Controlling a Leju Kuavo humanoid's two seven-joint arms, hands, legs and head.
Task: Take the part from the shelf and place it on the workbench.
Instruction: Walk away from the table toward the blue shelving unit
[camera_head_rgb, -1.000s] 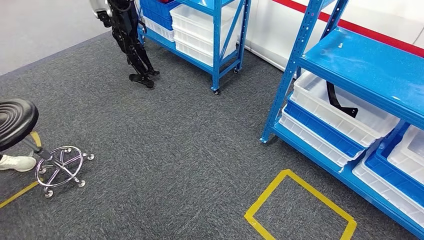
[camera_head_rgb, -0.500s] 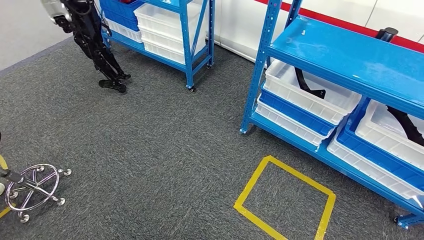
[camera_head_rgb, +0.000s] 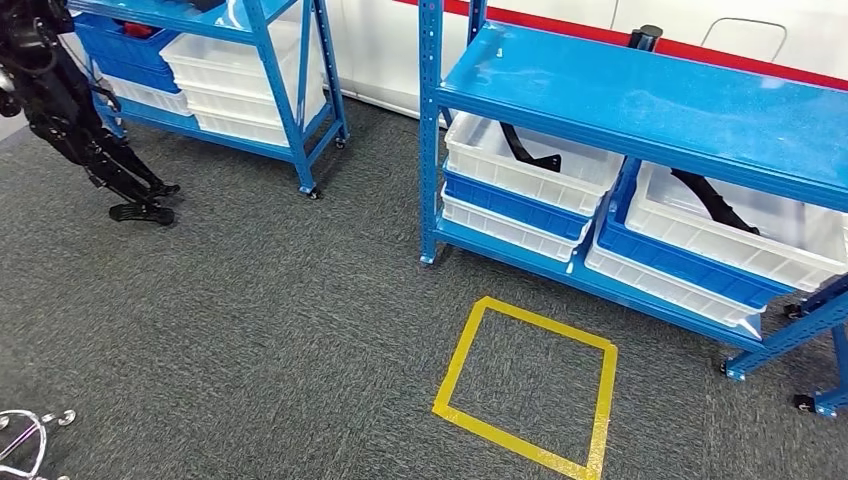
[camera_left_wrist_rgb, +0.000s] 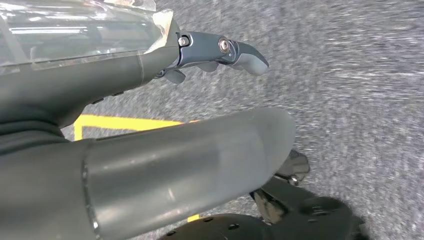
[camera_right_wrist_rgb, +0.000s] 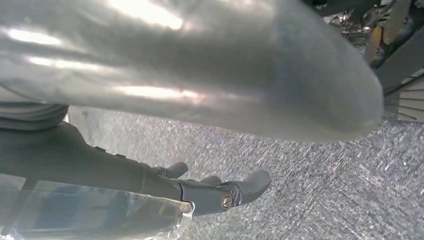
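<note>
left hand (camera_left_wrist_rgb: 220, 52): fingers loosely extended over carpet, nothing held. right hand (camera_right_wrist_rgb: 220, 192): likewise open, empty, hanging over carpet. parts: dark bent bars, one (camera_head_rgb: 525, 150) in left white bin (camera_head_rgb: 480, 165), one (camera_head_rgb: 715, 200) in right white bin (camera_head_rgb: 790, 235), both on lower tier of blue shelf (camera_head_rgb: 640, 95). yellow square (camera_head_rgb: 525, 385) taped on carpet just before shelf. judged step: approach. best done by stopping inside square, squaring up to shelf, then reaching under top tier without clipping it. workbench: unplaced. brands, labels, writing: none legible.
</note>
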